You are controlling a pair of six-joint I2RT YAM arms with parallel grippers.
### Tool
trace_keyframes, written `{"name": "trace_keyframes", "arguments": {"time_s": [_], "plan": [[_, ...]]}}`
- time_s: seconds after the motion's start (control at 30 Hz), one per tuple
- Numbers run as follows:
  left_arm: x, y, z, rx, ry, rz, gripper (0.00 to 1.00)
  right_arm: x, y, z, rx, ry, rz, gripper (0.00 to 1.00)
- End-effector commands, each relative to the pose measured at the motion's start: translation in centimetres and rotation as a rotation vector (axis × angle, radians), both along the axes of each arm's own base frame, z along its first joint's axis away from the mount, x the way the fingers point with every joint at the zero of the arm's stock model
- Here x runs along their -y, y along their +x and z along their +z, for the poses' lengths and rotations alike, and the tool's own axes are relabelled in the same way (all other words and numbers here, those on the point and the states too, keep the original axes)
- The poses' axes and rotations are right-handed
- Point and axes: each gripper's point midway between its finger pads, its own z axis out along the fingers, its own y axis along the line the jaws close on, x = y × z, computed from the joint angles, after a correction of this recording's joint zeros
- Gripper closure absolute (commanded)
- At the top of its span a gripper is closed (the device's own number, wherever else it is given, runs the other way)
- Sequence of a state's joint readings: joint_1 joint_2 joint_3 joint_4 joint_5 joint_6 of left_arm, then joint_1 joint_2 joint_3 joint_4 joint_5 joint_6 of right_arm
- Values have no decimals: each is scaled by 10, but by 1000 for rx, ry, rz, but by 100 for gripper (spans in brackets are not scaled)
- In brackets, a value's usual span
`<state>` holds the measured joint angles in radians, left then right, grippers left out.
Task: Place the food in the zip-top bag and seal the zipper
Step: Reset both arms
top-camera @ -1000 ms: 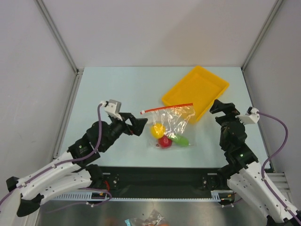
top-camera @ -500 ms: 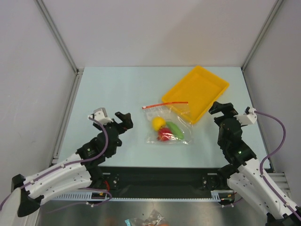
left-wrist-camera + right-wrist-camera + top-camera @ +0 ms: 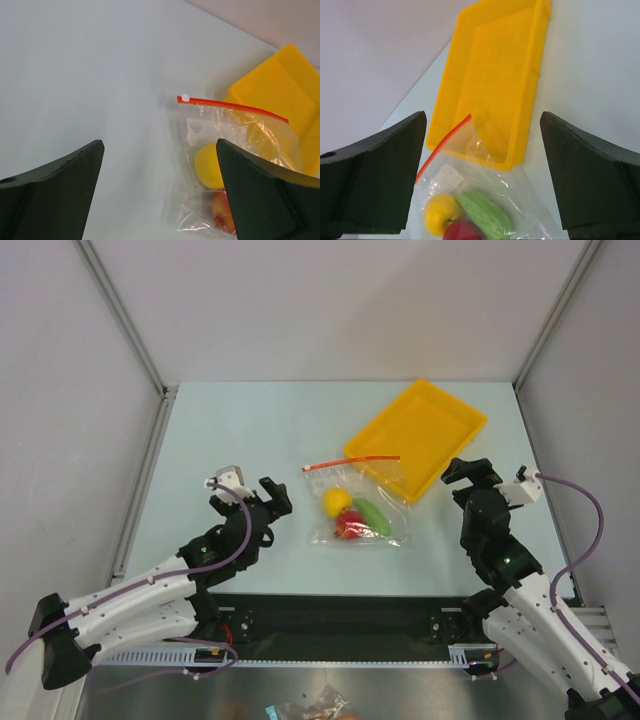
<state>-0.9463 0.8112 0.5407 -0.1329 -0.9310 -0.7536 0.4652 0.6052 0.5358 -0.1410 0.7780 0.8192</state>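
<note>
The clear zip-top bag (image 3: 365,502) lies flat on the table with its red-orange zipper (image 3: 352,461) at the far edge, partly over the tray's corner. Inside it sit the yellow lemon (image 3: 337,502), the red fruit (image 3: 348,528) and the green vegetable (image 3: 373,518). They also show in the right wrist view: lemon (image 3: 440,212), red fruit (image 3: 464,231), green vegetable (image 3: 481,214). My left gripper (image 3: 272,497) is open and empty, left of the bag. My right gripper (image 3: 463,473) is open and empty, right of the bag. The zipper shows in the left wrist view (image 3: 232,105).
A yellow rectangular tray (image 3: 420,433) lies tilted at the back right, its near corner under the bag's mouth. Grey walls and metal rails (image 3: 140,490) bound the table on the left, right and back.
My left gripper let go of the bag and drew back to the left. The bag dropped flat and its zipper shifted toward the tray. The right arm barely moved.
</note>
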Motion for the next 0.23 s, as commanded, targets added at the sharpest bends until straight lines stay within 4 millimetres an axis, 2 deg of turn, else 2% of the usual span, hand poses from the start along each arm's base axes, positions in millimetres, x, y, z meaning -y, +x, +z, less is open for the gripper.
{"name": "trace_keyframes", "arguments": {"time_s": [0.0,0.2], "plan": [[14,5,26,41,-54,-50,0,5,2,19,45,31,-39,0],[37,6,27,13,-15,-162,0,2,3,22,50,30,-21,0]]}}
